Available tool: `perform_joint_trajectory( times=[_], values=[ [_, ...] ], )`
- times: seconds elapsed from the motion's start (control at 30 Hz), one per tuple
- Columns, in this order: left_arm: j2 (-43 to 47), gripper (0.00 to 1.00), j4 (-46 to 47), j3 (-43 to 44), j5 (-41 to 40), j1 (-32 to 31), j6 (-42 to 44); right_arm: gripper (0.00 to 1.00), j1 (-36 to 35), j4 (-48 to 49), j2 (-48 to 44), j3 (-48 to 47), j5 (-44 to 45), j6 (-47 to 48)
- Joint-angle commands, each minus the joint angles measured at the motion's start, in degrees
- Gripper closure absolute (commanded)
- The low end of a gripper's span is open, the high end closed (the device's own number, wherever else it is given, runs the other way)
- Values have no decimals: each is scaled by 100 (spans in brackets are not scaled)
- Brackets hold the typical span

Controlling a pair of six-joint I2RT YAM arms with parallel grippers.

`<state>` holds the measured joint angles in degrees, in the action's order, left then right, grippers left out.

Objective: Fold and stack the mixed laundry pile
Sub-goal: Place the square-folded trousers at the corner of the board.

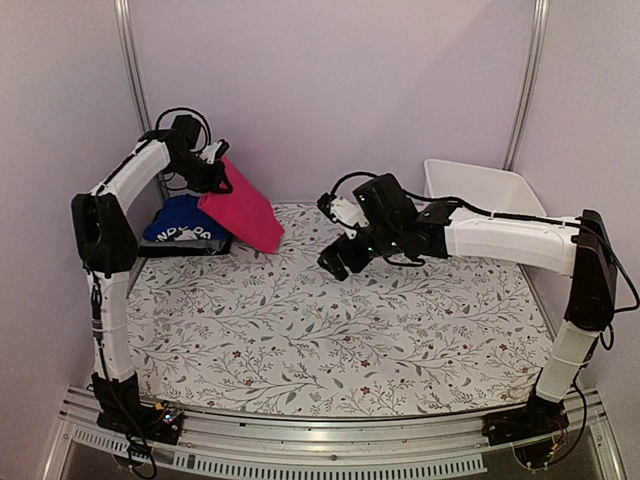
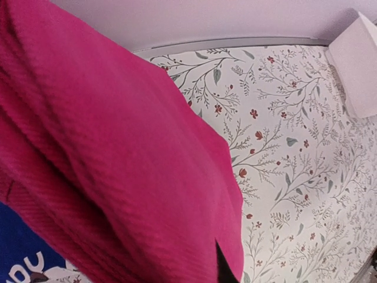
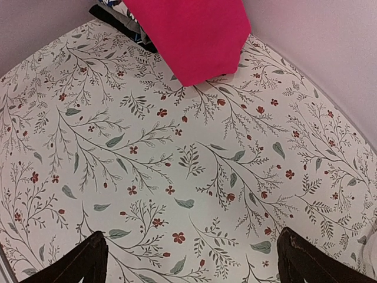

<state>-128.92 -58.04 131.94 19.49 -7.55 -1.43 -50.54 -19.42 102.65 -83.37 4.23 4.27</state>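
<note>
The left jaws grip the pink garment (image 1: 245, 212) and hold it up over the back left corner of the table (image 1: 300, 340). Its lower corner hangs down toward the table, and I cannot tell whether it touches. Beside and partly under it, the blue garment (image 1: 178, 228) with white print lies on a grey garment (image 1: 190, 247). The right jaws stand wide apart and empty above the middle of the table, well apart from the garments. A white bin (image 1: 480, 185) sits at the back right.
</note>
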Motion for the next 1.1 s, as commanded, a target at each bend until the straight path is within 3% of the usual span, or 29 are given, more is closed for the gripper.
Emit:
perform_joint_trajectory(
  times=[0.0, 0.43, 0.63, 0.9, 1.07],
  values=[
    [931, 100, 549, -6, 218, 26, 326, 1, 44, -80, 132, -172, -48, 98],
    [914, 100, 874, 9, 419, 208, 1125, 1, 45, -75, 160, -197, -185, 63],
    [912, 100, 847, -245, 626, 677, 1520, 1, 45, -104, 109, -138, -124, 69],
    [459, 100, 898, -372, 1267, 1692, 1751, 1, 44, -127, 102, -118, -159, 64],
    [2, 100, 929, -444, 1221, 2051, 1770, 1, 44, -215, 91, -110, -175, 80]
  ],
)
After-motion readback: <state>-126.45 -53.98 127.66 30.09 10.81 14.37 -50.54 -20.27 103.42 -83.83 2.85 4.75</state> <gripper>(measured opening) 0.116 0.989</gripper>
